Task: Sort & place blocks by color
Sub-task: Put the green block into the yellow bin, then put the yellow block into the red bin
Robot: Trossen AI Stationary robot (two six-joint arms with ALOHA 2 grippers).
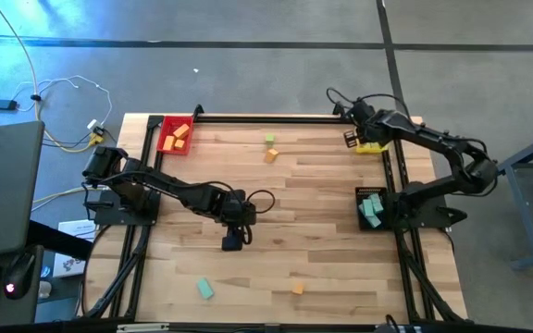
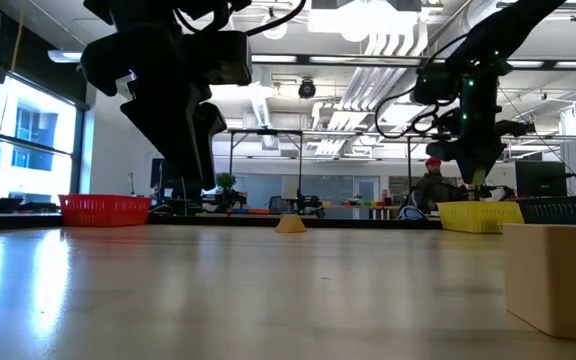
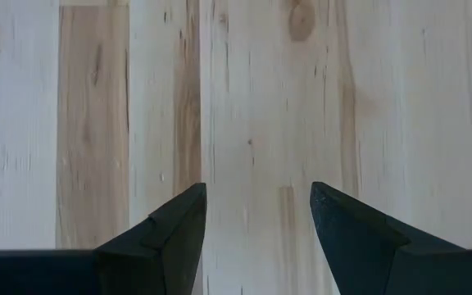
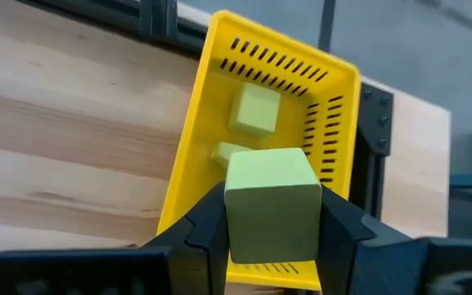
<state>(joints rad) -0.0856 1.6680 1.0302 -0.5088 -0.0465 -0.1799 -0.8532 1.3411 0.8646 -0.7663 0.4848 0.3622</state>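
Note:
My right gripper [image 4: 273,215] is shut on a light green block [image 4: 269,184], above the near end of the yellow tray [image 4: 188,156] at the table's far right [image 1: 370,146]. Two light green blocks [image 4: 254,111] lie in that tray. My left gripper [image 3: 256,197] is open, pointing down over bare wood at mid-table [image 1: 234,236], holding nothing. Loose on the table lie a green block [image 1: 270,139], an orange block [image 1: 271,155], a teal block [image 1: 205,289] and another orange block [image 1: 297,289]. My right gripper pinches the light green block by two opposite side faces [image 4: 238,225], one finger on each. The fingers [image 4: 338,229] come from above, slanting down. The block is lifted clear and hangs over the yellow tray's near end.
A red tray [image 1: 163,141] with orange blocks sits at the far left corner. A dark tray [image 1: 363,194] with teal blocks stands at the right edge by the right arm's base. In the low view, an orange block [image 2: 558,275] lies close to the camera. Black rails frame the table.

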